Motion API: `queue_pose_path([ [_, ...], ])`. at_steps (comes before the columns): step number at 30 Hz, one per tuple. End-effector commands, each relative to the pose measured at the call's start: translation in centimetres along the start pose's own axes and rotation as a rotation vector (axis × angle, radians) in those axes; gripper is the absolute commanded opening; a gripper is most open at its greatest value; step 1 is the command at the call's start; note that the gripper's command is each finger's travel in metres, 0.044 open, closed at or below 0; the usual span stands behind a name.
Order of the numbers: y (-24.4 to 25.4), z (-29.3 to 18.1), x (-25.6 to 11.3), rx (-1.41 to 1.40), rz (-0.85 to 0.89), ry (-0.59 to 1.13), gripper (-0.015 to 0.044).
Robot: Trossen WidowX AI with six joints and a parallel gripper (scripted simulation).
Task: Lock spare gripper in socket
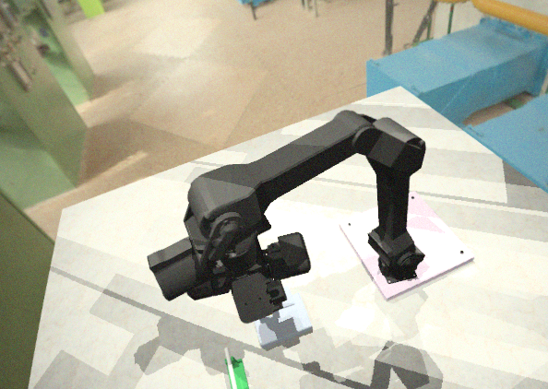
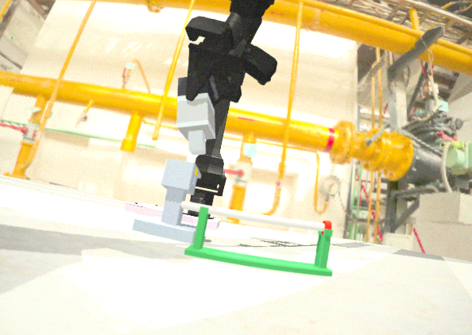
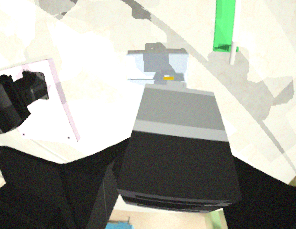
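Note:
My gripper (image 2: 214,94) (image 3: 173,147) is shut on the spare gripper (image 2: 195,113) (image 3: 180,111), a block with a black upper part and a light grey lower part. Its spigot (image 2: 197,143) points down, slightly tilted, above and a little right of the socket block (image 2: 179,175) in the exterior view. They look apart. The pale blue mount (image 1: 286,328) (image 2: 173,209) (image 3: 135,66) stands upright and has a yellow mark (image 2: 196,171) (image 3: 169,78). The white pin (image 1: 230,360) (image 2: 258,216) (image 3: 233,52), with a red end (image 2: 326,225), lies across the green rack (image 1: 239,371) (image 2: 258,263) (image 3: 225,21). In the top view, the arm hides most of the spare gripper.
The arm's pink base plate (image 1: 443,245) (image 3: 64,103) lies beyond the mount in the exterior view. The green rack's left post stands close to the mount, on its right there. The pale table (image 1: 115,245) ends at an edge at the back in the top view.

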State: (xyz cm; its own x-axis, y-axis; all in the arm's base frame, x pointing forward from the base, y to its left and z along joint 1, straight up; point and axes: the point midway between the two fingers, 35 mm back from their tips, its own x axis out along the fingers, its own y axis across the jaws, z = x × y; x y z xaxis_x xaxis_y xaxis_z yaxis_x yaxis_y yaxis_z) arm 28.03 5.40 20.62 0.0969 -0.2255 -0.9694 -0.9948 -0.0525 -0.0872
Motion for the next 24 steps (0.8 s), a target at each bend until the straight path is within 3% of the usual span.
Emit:
queue_pose_path([
  [1, 0.6, -0.3, -1.4, -0.023, -0.044, 0.060, 0.0000],
  [10, 1.1, -0.4, -2.1, -0.055, -0.068, 0.117, 0.0000],
  [24, 1.0, 0.2, -0.4, -0.085, -0.066, 0.230, 0.0000],
])
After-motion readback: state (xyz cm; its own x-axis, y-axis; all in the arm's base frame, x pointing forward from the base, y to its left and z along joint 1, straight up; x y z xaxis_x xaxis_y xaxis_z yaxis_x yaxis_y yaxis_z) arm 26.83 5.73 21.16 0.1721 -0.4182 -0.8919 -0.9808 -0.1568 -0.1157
